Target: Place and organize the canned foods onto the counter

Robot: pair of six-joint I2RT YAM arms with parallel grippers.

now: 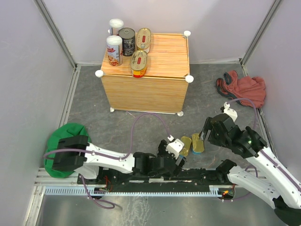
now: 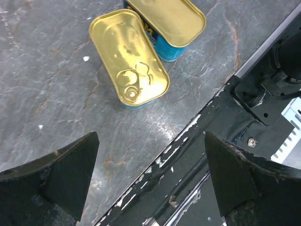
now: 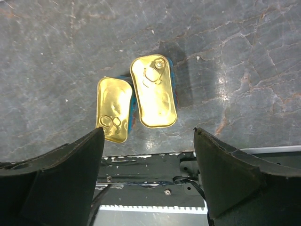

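Rectangular tins (image 1: 186, 146) touching, red cloth (image 1: 245, 88) well apart

- Two rectangular gold-blue tins (image 3: 114, 109) (image 3: 153, 91) lie flat, lids up, touching, just ahead of the left hand (image 2: 150, 141) and right hand (image 3: 149, 134).
- Two white-lidded cylinders (image 1: 114, 49), dark round tin (image 1: 126, 38) and two oval tins (image 1: 138, 63) sit on the wood-grain counter (image 1: 164, 52), far beyond both hands.

Two rectangular tins (image 3: 153, 92) have shiny gold lids and blue sides. The counter (image 1: 164, 52) is light wood grain, with white ball knobs (image 1: 189, 79). Gold-and-red oval tins (image 1: 139, 63), a dark round tin (image 1: 127, 40), red-and-white cylinders (image 1: 114, 49) with white lids. A green cloth (image 1: 66, 132); a red cloth (image 1: 244, 89).
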